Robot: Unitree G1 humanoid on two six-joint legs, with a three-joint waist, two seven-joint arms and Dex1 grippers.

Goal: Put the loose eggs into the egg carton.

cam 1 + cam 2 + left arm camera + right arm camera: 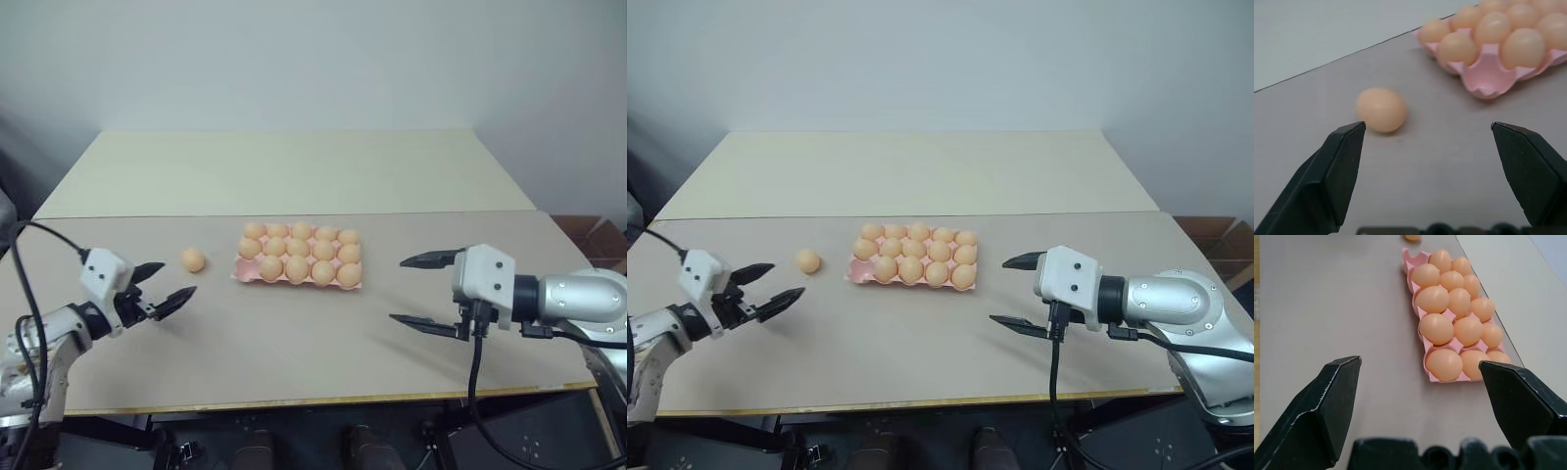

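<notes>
One loose egg (193,259) is left out on the bench (294,343), lying on the bare surface just off the left short side of the egg carton (294,279), roughly midway between the bench's front and back edges and closer to its left edge than its right. The pink carton sits near the middle of the bench with almost every cup filled; the cup at its front left corner looks empty in the left wrist view, so that is probably where the last egg belongs. The step in hand appears to be the pickup of this final egg. The left gripper (165,287) hovers low over the bench near its front left corner, jaws spread wide and grasping nothing, aimed toward the egg, which lies a little ahead of the tips and off toward one finger instead of centred between them. The next move likely calls for shifting that gripper forward and sideways so the egg sits squarely in the gap, then closing gently, since the round smooth shell could roll away or slip. The right gripper (429,291) hangs above the bench to the right of the carton, jaws likewise released and empty. No brand, label or writing can be read on the carton, eggs or grippers.
</notes>
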